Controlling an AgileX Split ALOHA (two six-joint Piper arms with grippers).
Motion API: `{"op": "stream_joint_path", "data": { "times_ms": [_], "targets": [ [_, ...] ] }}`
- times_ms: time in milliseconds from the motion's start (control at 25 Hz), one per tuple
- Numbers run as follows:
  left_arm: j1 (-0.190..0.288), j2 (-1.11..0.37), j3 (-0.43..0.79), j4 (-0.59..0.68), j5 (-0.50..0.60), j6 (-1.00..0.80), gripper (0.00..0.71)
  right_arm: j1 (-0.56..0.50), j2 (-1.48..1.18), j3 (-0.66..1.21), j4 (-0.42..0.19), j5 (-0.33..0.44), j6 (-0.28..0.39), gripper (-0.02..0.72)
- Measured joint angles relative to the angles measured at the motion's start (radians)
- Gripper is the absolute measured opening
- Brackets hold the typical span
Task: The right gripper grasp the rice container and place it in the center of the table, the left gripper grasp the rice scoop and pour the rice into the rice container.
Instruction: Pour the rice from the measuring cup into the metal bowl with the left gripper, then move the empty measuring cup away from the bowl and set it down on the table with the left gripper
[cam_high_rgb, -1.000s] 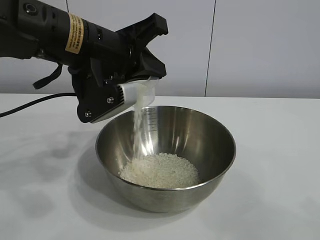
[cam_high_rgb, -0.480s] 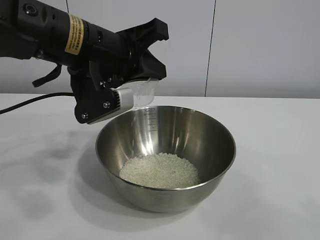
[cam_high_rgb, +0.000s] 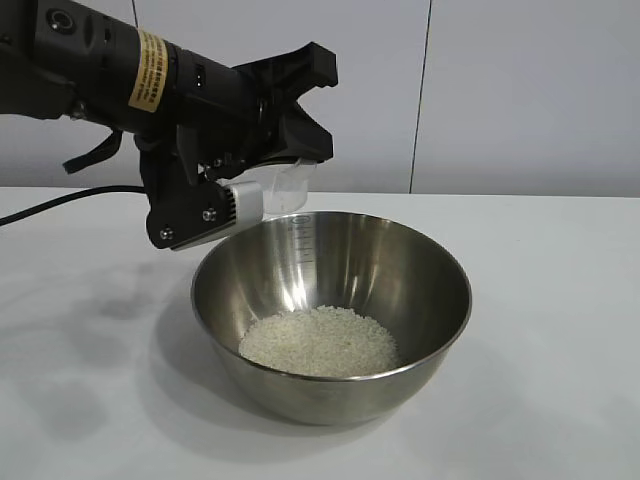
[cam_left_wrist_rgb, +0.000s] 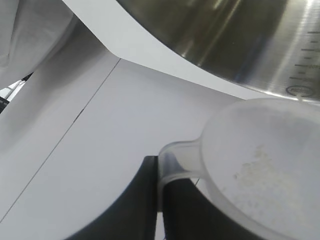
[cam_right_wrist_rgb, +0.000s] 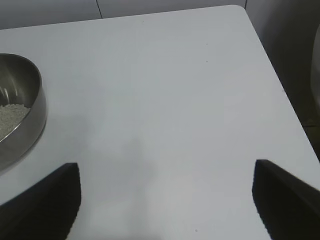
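The rice container (cam_high_rgb: 405, 262), a wide shiny steel bowl, stands on the white table (cam_high_rgb: 545, 300) with a heap of rice (cam_high_rgb: 318, 342) in its bottom. My left gripper (cam_high_rgb: 262, 182) hovers over the bowl's back left rim, shut on the tab handle of the rice scoop (cam_high_rgb: 283, 188), a clear plastic cup tilted toward the bowl. The left wrist view shows the fingers pinching the tab (cam_left_wrist_rgb: 176, 159), only a few grains clinging inside the scoop (cam_left_wrist_rgb: 265, 170), and the bowl (cam_left_wrist_rgb: 225, 35) behind. My right gripper (cam_right_wrist_rgb: 167, 185) is open above bare table, beside the bowl (cam_right_wrist_rgb: 27, 107).
A black cable (cam_high_rgb: 60, 205) trails over the table at the far left. The right wrist view shows the table's rounded corner (cam_right_wrist_rgb: 239, 10) and its side edge (cam_right_wrist_rgb: 280, 95). A pale panelled wall (cam_high_rgb: 520, 90) stands behind.
The stream of rice falling from the scoop into the bowl has stopped. The left gripper has tipped the scoop a little further over. The right gripper has not moved.
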Motion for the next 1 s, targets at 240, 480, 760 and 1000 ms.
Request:
{"op": "stream_joint_path", "data": {
  "times_ms": [240, 480, 760, 1000],
  "targets": [
    [0.000, 0.000, 0.000, -0.005, -0.079, -0.200, 0.009, 0.000, 0.000, 0.000, 0.000, 0.001, 0.000, 0.639],
    [0.000, 0.000, 0.000, -0.005, -0.166, -0.482, 0.009, 0.000, 0.000, 0.000, 0.000, 0.001, 0.000, 0.639],
    [0.000, 0.000, 0.000, -0.005, -0.172, -0.764, 0.009, 0.000, 0.000, 0.000, 0.000, 0.001, 0.000, 0.639],
    [0.000, 0.000, 0.000, -0.122, -0.229, -1.232, 0.009, 0.000, 0.000, 0.000, 0.000, 0.001, 0.000, 0.639]
  ]
}}
